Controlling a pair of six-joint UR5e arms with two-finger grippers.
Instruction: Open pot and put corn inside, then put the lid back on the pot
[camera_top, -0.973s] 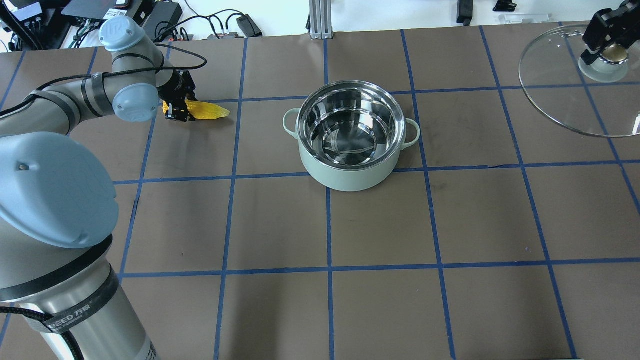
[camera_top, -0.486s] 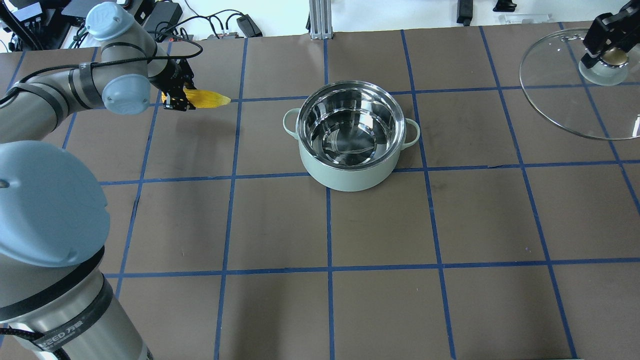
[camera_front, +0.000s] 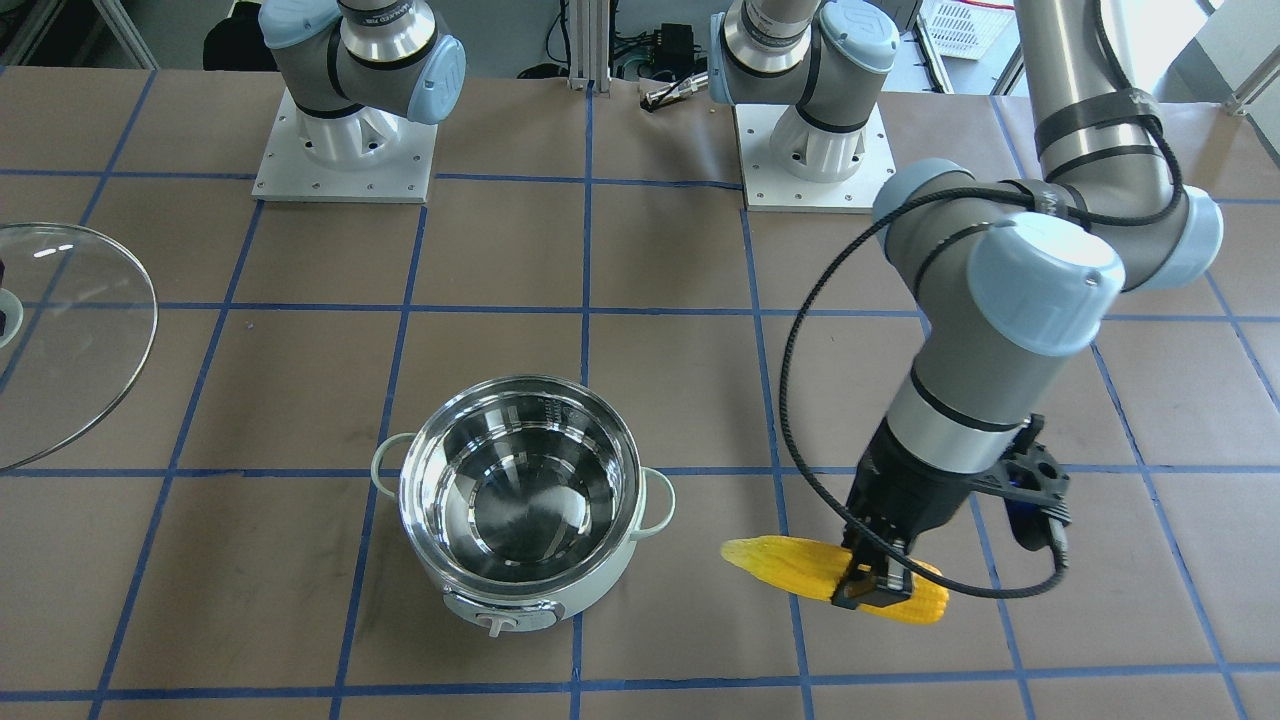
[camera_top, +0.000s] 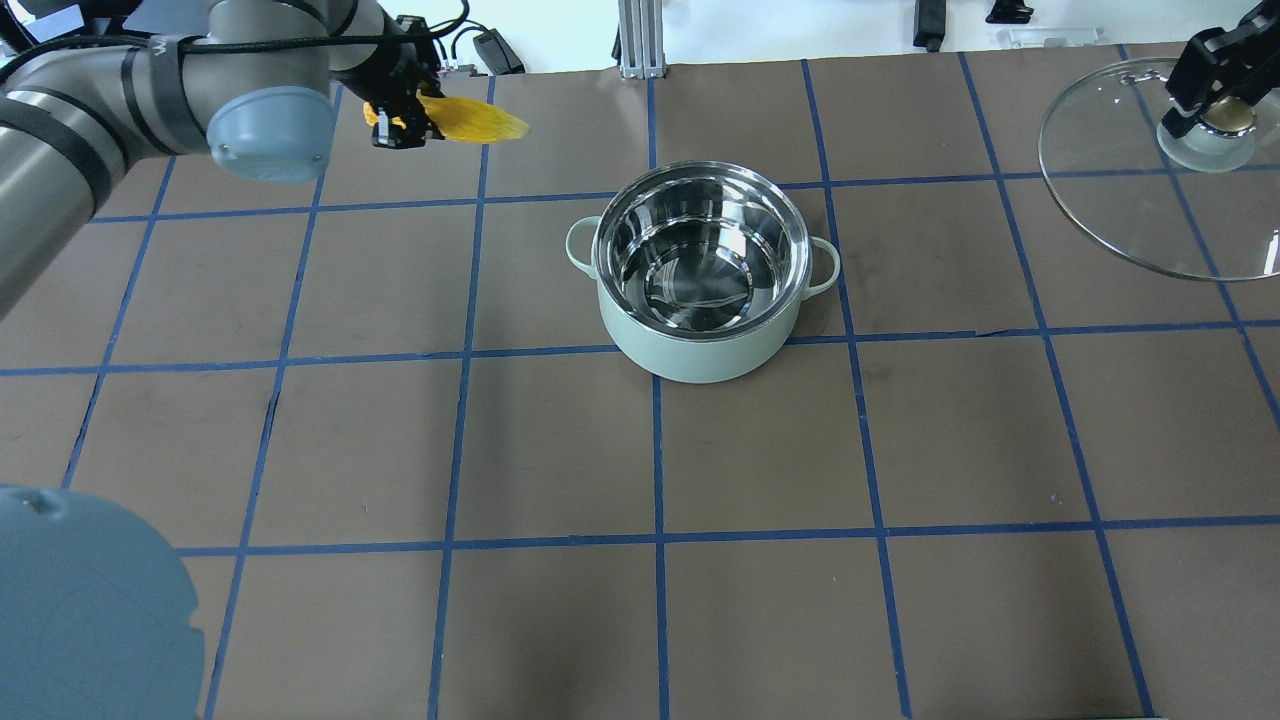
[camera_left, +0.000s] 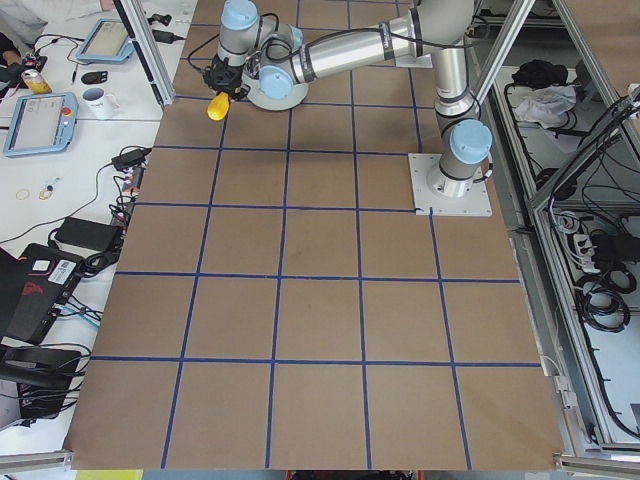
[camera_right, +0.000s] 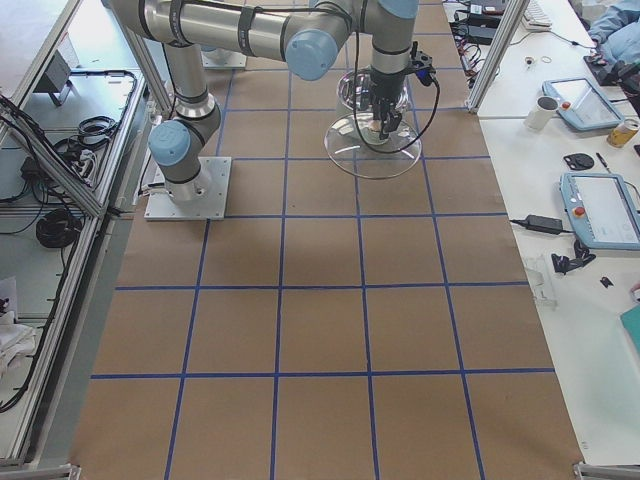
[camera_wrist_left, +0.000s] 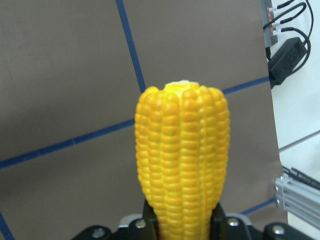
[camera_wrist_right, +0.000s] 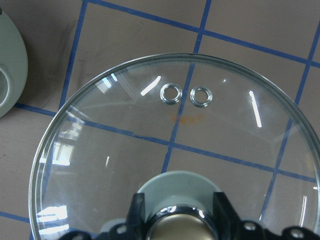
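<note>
The mint-green pot (camera_top: 700, 355) stands open near the table's middle, its steel inside bare; it also shows in the front view (camera_front: 600, 585). My left gripper (camera_top: 398, 125) is shut on the thick end of the yellow corn (camera_top: 475, 120) and holds it level in the air, left of the pot and apart from it (camera_front: 790, 565). The left wrist view shows the corn (camera_wrist_left: 182, 155) end-on between the jaws. My right gripper (camera_top: 1215, 100) is shut on the knob of the glass lid (camera_top: 1110, 190) and holds it aloft at the far right (camera_wrist_right: 170, 140).
Brown table covering with a blue tape grid. Cables and power bricks (camera_top: 330, 30) lie beyond the far edge, beside an aluminium post (camera_top: 640, 40). The two arm bases (camera_front: 345, 150) (camera_front: 810, 150) stand at the robot's side of the table.
My left gripper has lifted the corn off the table and carried it up and to the right, toward the pot's side. The right gripper and lid have barely moved.
</note>
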